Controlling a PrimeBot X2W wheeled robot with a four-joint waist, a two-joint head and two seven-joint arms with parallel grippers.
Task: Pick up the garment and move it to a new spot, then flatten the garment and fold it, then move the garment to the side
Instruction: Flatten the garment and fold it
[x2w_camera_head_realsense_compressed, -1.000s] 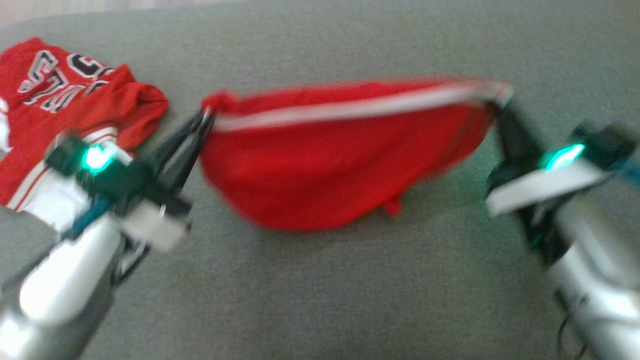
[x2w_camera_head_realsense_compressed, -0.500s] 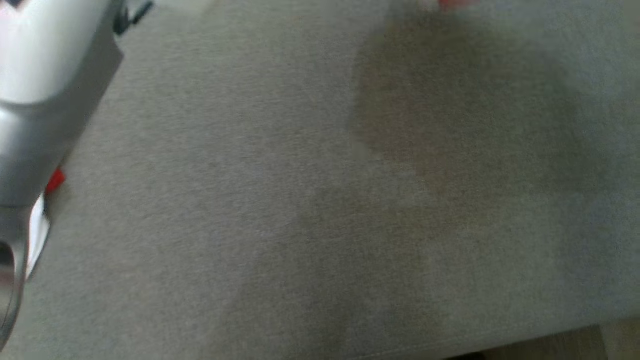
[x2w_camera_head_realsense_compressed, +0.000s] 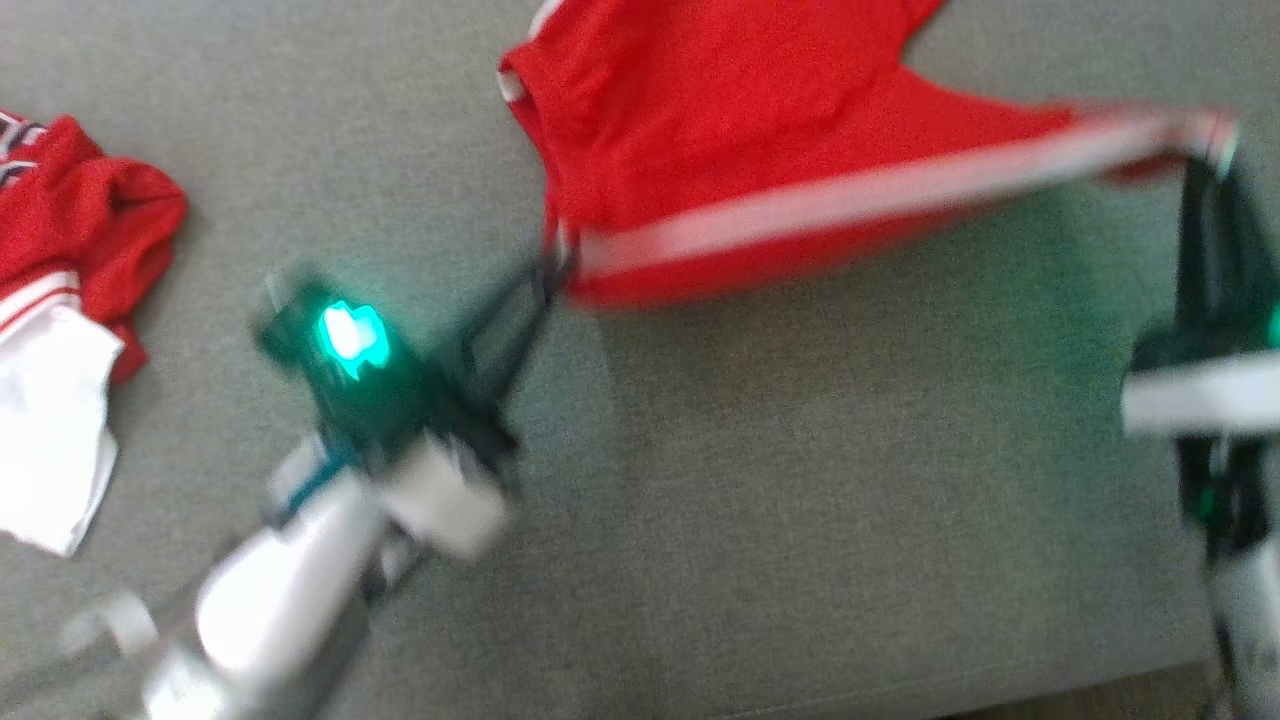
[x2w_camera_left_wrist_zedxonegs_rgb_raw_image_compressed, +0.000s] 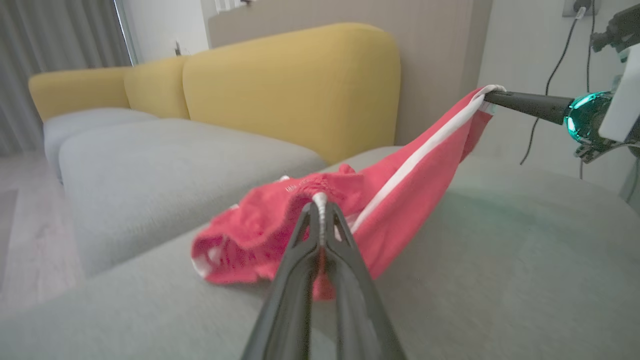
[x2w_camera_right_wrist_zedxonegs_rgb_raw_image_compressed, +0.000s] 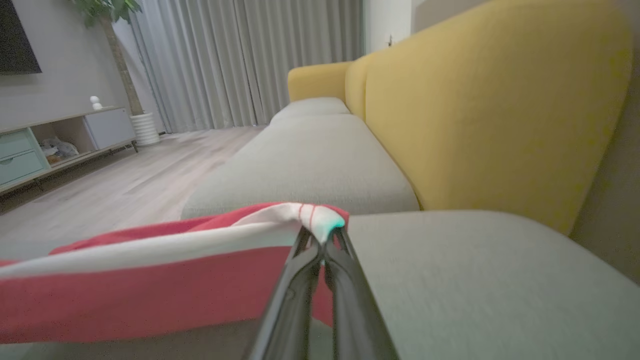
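The left gripper (x2w_camera_head_realsense_compressed: 553, 265) and right gripper (x2w_camera_head_realsense_compressed: 1207, 160) each pinched tight on the red garment (x2w_camera_head_realsense_compressed: 720, 130), stretched over the sofa cushion (x2w_camera_head_realsense_compressed: 800, 500). Flattening and folding looked undone.

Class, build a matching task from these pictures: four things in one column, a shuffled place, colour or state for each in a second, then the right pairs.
1 left gripper
2 right gripper
3 crumpled garment
4 sofa backrest

A yellow
B lying loose at the head view's left edge
C shut on the striped garment's right end
D shut on the striped garment's left end

Pairs: 1-D, 2-C, 3-B, 4-A
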